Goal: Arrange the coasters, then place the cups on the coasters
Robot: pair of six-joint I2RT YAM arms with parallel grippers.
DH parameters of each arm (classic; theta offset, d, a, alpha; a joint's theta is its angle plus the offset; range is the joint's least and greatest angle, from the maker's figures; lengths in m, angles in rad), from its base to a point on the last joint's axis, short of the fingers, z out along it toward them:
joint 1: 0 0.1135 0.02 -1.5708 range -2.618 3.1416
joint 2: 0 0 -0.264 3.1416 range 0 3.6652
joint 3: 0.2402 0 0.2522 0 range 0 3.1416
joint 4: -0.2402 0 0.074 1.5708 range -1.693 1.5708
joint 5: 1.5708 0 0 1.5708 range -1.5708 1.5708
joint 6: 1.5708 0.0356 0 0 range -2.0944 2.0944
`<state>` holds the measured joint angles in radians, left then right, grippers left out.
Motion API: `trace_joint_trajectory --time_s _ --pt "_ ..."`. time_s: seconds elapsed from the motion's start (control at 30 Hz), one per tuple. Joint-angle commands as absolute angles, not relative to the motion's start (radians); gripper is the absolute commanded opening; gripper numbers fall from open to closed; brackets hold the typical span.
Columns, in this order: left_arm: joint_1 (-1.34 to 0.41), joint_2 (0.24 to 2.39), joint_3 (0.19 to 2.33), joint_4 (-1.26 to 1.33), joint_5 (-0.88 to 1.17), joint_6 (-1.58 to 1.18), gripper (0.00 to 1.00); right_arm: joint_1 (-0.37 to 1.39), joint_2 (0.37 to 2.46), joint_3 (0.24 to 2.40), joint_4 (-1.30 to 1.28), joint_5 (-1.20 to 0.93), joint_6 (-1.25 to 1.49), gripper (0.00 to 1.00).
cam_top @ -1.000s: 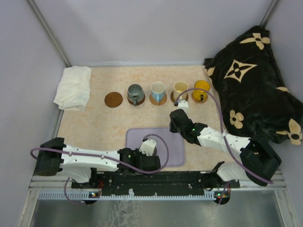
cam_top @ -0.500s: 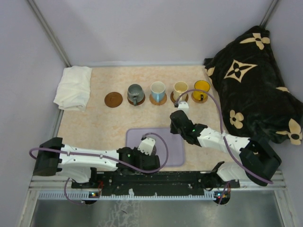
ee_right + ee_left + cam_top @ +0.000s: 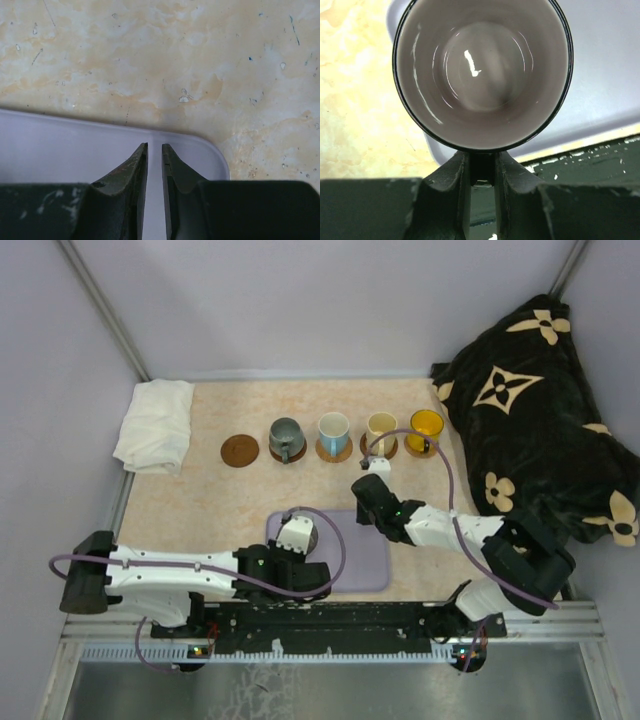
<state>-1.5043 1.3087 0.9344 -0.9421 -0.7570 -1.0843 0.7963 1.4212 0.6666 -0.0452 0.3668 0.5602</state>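
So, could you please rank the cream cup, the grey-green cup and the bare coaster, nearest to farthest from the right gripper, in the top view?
1. Cream cup, just beyond the right gripper.
2. Grey-green cup, further left.
3. Bare coaster, row's left end.

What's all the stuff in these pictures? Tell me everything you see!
coasters: five, brown, in a row at the back; the leftmost is bare
cups: five; grey-green, white-and-blue, cream and yellow stand on coasters
purplish cup: held over the tray's left edge
tray: one, lavender, near middle
cloth: one, white, back left
blanket: one, black with cream flowers, right
table: one, beige marbled
left gripper: jaws shut on the purplish cup
right gripper: jaws nearly together, empty, over the tray's corner
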Motion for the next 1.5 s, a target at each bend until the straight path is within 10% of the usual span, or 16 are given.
trace_joint_trajectory --time_s 0.0,0.77,1.47 --pt "-1.416 1.258 0.947 -0.988 -0.853 -1.124 0.04 0.799 1.465 0.751 0.01 0.407 0.529 0.18" --pt "-0.687 1.105 0.78 -0.314 -0.608 -0.429 0.04 0.798 1.626 0.864 -0.02 0.403 0.522 0.17" --pt "-0.421 1.247 0.849 -0.159 -0.408 -0.301 0.02 0.798 1.646 0.838 -0.024 0.384 0.537 0.16"
